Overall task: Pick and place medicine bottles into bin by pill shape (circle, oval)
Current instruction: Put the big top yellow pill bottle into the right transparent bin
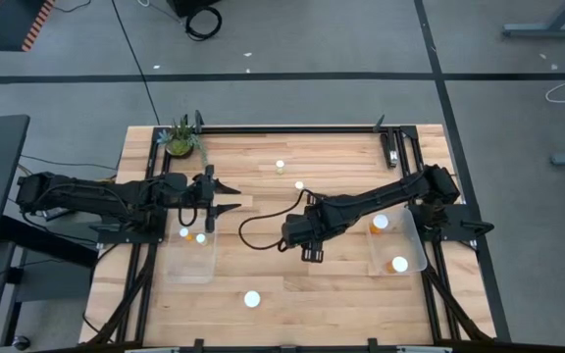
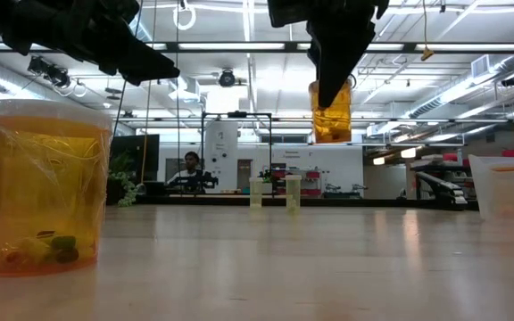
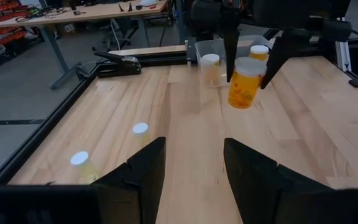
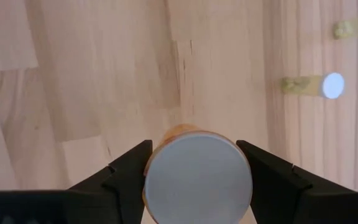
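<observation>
My right gripper point(image 1: 308, 241) hangs over the table's middle, shut on an amber medicine bottle with a white cap point(image 3: 246, 82); the bottle also shows in the low view point(image 2: 331, 111). My left gripper point(image 1: 231, 197) is open and empty, held level above the far end of the left clear bin point(image 1: 190, 257), which holds two bottles point(image 1: 183, 232). The right clear bin point(image 1: 397, 245) holds two bottles point(image 1: 381, 223). Loose bottles stand on their bases at the far middle point(image 1: 281, 166), point(image 1: 299, 183) and at the near middle point(image 1: 252, 299). My right gripper pinches the bottle's white-capped top point(image 4: 160, 177) between its two fingers, one on each side of the cap. The fingers point(image 3: 231, 43) come from above, pointing down. The bottle hangs below them, slightly tilted, lifted clear of the table.
A small potted plant point(image 1: 180, 140) stands at the far left corner. A black metal frame point(image 1: 292, 128) borders the table. The near loose bottle looms large in the low view point(image 2: 47, 187). Bare wood lies between the two bins.
</observation>
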Available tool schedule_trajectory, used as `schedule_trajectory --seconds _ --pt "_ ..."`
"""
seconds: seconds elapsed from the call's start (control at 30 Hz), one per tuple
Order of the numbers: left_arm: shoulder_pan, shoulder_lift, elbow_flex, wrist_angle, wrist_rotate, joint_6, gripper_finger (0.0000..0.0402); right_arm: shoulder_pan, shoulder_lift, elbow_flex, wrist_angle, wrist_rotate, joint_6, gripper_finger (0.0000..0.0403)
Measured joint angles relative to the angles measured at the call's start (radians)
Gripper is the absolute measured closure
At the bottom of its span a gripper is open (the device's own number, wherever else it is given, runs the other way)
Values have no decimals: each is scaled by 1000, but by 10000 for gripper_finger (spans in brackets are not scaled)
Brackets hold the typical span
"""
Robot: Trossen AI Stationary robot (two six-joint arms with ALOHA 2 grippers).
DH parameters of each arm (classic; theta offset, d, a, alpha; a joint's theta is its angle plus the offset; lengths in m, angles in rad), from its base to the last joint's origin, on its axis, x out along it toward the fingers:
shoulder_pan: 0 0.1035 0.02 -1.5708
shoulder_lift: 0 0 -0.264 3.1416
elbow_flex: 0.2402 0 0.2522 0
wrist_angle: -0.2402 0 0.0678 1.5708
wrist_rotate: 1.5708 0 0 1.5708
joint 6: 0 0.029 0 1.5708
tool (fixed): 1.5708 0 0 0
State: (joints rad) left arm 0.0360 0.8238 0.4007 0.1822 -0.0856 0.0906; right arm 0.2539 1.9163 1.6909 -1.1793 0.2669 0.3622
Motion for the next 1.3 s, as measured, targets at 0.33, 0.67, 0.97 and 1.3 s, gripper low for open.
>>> schedule_trajectory --seconds 0.33,0.67,0.97,1.3 --pt "0 0 0 0 0 0 230 11 0 -19 4 18 -15 172" --pt "0 0 0 0 0 0 230 19 -242 -342 131 13 34 172" --pt "0 0 0 0 0 0 230 30 -547 -533 132 77 188 173" --pt "0 0 0 1 0 0 230 20 -611 -554 15 8 348 173"
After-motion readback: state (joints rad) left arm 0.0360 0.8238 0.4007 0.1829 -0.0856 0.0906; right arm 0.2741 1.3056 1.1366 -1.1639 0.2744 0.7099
